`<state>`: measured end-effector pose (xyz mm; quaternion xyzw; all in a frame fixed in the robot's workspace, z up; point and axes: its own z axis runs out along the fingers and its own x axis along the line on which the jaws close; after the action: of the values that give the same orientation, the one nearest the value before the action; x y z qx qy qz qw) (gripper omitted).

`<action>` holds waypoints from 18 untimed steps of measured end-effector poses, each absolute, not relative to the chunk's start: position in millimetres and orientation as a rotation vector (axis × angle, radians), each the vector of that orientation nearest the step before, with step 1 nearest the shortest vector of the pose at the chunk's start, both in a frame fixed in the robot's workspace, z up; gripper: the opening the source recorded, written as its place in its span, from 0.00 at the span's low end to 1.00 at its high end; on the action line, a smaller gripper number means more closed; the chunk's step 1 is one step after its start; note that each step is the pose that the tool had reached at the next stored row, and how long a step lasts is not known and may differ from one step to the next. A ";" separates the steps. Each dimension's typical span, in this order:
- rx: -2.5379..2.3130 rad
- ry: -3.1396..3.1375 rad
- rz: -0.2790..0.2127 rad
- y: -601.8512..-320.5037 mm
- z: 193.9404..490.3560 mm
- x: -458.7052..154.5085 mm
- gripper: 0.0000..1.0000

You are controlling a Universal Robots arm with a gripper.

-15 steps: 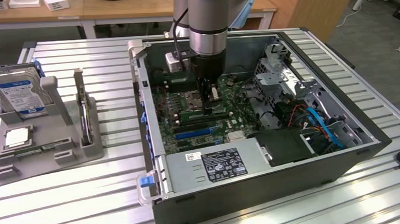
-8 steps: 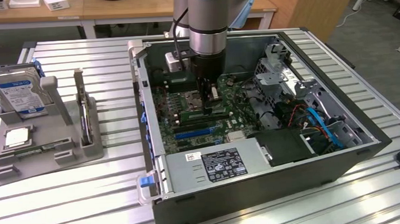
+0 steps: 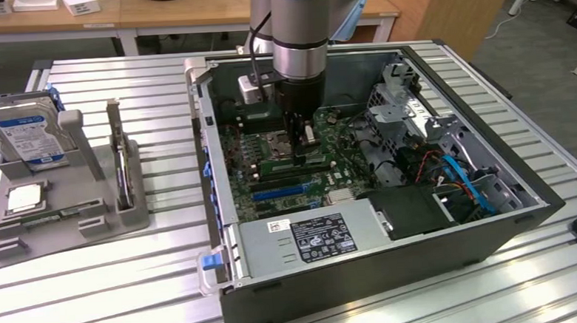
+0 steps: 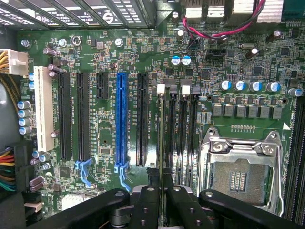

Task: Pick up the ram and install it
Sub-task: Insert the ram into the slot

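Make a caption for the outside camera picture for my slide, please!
Inside the open computer case, the gripper holds the ram over the motherboard.

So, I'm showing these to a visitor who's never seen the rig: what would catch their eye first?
The silver robot arm reaching straight down into the open computer case on the slatted table stands out first, its gripper low over the green motherboard. Next come the bright blue slot among black ones in the wrist view, and the blue-labelled hard drive standing in a grey holder at the exterior view's left.
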<state>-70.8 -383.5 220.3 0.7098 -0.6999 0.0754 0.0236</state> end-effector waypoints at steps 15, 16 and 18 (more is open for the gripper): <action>2.192 -2.161 0.243 -383.2 219.3 -70.9 0.13; 2.191 -2.160 0.245 -383.3 219.3 -70.9 0.13; 2.191 -2.159 0.246 -383.3 219.4 -70.9 0.13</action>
<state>-70.9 -383.3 219.4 0.7097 -0.6994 0.0797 0.0280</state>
